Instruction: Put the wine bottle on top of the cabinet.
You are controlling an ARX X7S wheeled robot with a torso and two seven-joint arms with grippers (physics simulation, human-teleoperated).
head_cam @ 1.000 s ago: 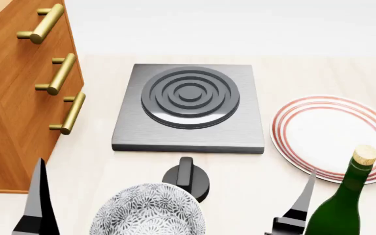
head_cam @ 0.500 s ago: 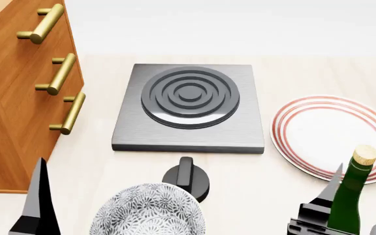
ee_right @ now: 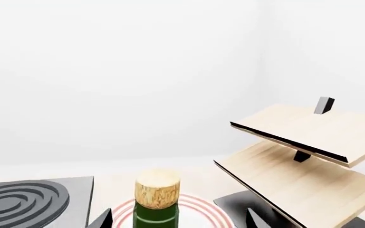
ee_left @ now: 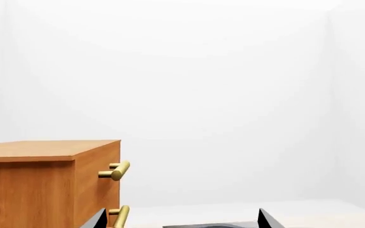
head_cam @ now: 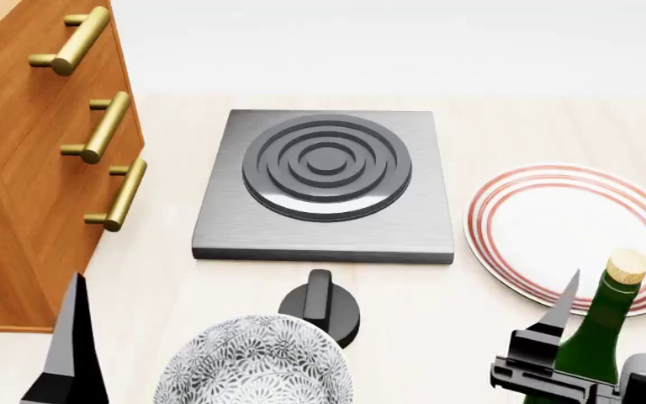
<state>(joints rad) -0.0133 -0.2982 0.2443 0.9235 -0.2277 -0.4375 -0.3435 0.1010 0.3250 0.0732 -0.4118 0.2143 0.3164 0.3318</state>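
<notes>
Over the last second you brought the right pincer [head_cam: 579, 337] in around the wine bottle [head_cam: 601, 330] at the desk's [head_cam: 458, 290] near right; whether it had pinched yet I couldn't tell. The left pincer [ee_left: 179, 219] stayed spread, and the cabinet [head_cam: 20, 168] top waited.

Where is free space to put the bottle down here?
The cabinet top is bare. So are the plate and the table strip between cabinet and stove. It is crowded around the bowl, knob and bottle.
</notes>
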